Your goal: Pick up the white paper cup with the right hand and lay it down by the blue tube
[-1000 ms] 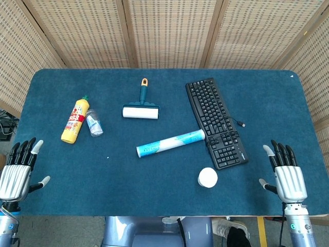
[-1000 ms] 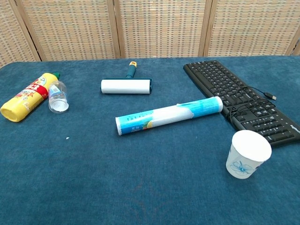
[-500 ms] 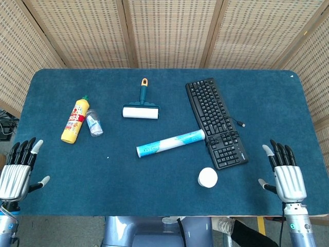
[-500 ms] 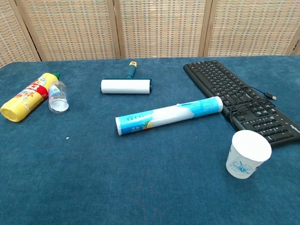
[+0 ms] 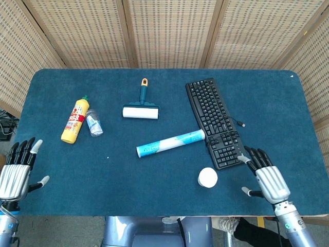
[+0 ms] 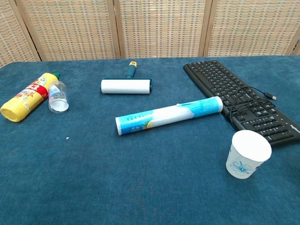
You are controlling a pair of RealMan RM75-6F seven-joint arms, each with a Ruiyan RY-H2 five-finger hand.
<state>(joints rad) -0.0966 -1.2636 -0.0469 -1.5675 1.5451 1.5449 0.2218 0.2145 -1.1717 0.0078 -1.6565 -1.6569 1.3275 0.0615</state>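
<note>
The white paper cup (image 5: pixel 207 177) (image 6: pixel 247 154) stands upright near the table's front edge, mouth up, with a blue flower print on its side. The blue tube (image 5: pixel 170 143) (image 6: pixel 168 115) lies on its side in the middle of the table, its right end close to the keyboard. My right hand (image 5: pixel 267 177) hovers to the right of the cup, fingers spread and holding nothing, a hand's width from it. My left hand (image 5: pixel 16 171) stays at the table's front left edge, fingers apart and empty. The chest view shows neither hand.
A black keyboard (image 5: pixel 215 121) (image 6: pixel 242 101) lies at an angle just behind the cup, its cable looped on the keys. A lint roller (image 5: pixel 141 109), a yellow bottle (image 5: pixel 74 121) and a small clear bottle (image 5: pixel 94 122) lie further back and left.
My right hand has moved left over the table toward the cup. The left hand, the cup and the tube have not moved.
</note>
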